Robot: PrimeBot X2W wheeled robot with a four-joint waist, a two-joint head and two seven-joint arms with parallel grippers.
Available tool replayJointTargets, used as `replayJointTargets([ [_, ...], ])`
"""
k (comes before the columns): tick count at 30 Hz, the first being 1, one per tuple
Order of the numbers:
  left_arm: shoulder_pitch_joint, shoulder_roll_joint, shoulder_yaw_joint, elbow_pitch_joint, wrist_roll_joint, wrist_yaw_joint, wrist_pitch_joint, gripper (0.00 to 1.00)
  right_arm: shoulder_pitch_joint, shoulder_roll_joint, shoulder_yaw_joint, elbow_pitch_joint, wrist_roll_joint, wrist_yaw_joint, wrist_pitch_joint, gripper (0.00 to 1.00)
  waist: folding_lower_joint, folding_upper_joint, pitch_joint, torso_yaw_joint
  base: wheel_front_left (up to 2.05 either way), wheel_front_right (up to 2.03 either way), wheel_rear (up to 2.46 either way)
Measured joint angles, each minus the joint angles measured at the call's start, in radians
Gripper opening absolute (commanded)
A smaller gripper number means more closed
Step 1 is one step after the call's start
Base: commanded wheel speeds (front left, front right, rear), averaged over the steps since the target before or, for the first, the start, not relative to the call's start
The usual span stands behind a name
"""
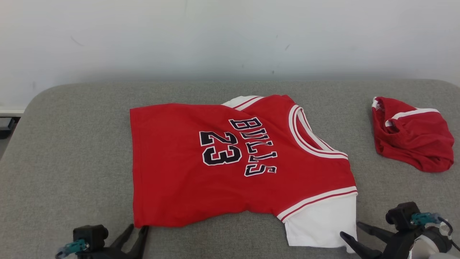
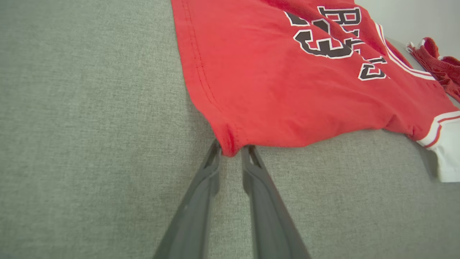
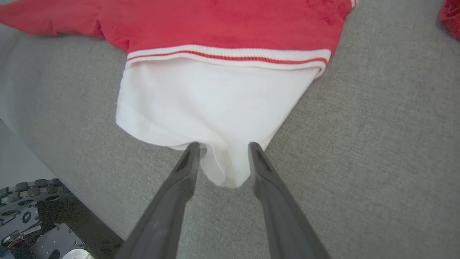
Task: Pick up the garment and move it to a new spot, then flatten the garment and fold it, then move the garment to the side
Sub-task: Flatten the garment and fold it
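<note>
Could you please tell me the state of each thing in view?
Red jersey: spread flat, front up.
White sleeve: flat, protruding beneath the jersey's armhole.
Second red garment: crumpled, apart at right.
Left end effector: narrowly open, hem corner between its tips.
Right end effector: open, sleeve tip between its tips.

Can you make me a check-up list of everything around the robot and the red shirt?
Surface: grey cloth top, no stains seen.
Job's things: jersey spread out, number up, white sleeve at the near edge.
Clutter: crumpled red garment to the right, apart from the jersey.
Grippers: left gripper slightly open at the jersey's near hem corner; right gripper open, sleeve corner between its fingers.
Cables: thin wire by the right wrist.
Surroundings: white wall behind; robot base below the top's edge.
</note>
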Motion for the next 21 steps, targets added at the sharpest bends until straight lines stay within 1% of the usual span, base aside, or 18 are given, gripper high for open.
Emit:
replayJointTargets([
  [5, 0.016, 0.006, 0.042, -0.077, -0.026, 0.014, -0.021, 1.00, 0.010, -0.007, -0.061, -0.058, 0.095, 0.002, -0.026, 1.00, 0.0000, 0.0001, -0.004, -0.002, 0.00, 0.00, 0.00],
  [7, 0.023, 0.012, 0.059, -0.116, -0.035, 0.020, -0.034, 1.00, 0.021, -0.019, -0.077, -0.083, 0.110, 0.003, -0.035, 1.00, 0.0000, 0.0001, -0.003, -0.002, 0.00, 0.00, 0.00],
  [8, 0.028, 0.018, 0.066, -0.135, -0.033, 0.030, -0.038, 1.00, 0.021, -0.027, -0.080, -0.090, 0.108, -0.002, -0.035, 1.00, 0.0000, 0.0001, -0.001, -0.003, 0.00, 0.00, 0.00],
  [11, 0.032, 0.025, 0.081, -0.170, -0.031, 0.053, -0.052, 1.00, 0.018, -0.044, -0.082, -0.090, 0.073, -0.059, -0.029, 1.00, 0.0000, 0.0001, 0.005, -0.006, 0.00, 0.00, 0.00],
  [13, 0.031, 0.025, 0.081, -0.185, -0.014, 0.074, -0.053, 1.00, 0.019, -0.044, -0.081, -0.090, 0.067, -0.093, -0.023, 1.00, 0.0000, 0.0001, 0.010, -0.007, 0.00, 0.00, 0.00],
  [14, 0.031, 0.025, 0.081, -0.185, -0.014, 0.074, -0.053, 1.00, 0.019, -0.044, -0.081, -0.090, 0.067, -0.093, -0.023, 1.00, 0.0000, 0.0001, 0.010, -0.007, 0.00, 0.00, 0.00],
  [16, 0.030, 0.032, 0.074, -0.191, 0.003, 0.087, -0.052, 1.00, 0.019, -0.039, -0.077, -0.092, 0.064, -0.129, -0.011, 1.00, 0.0000, 0.0001, 0.017, -0.007, 0.00, 0.00, 0.00],
  [21, 0.031, 0.049, 0.049, -0.168, 0.037, 0.104, -0.010, 1.00, 0.019, -0.025, -0.062, -0.101, 0.050, -0.188, 0.026, 1.00, 0.0000, 0.0001, 0.039, -0.013, 0.00, 0.00, 0.00],
])
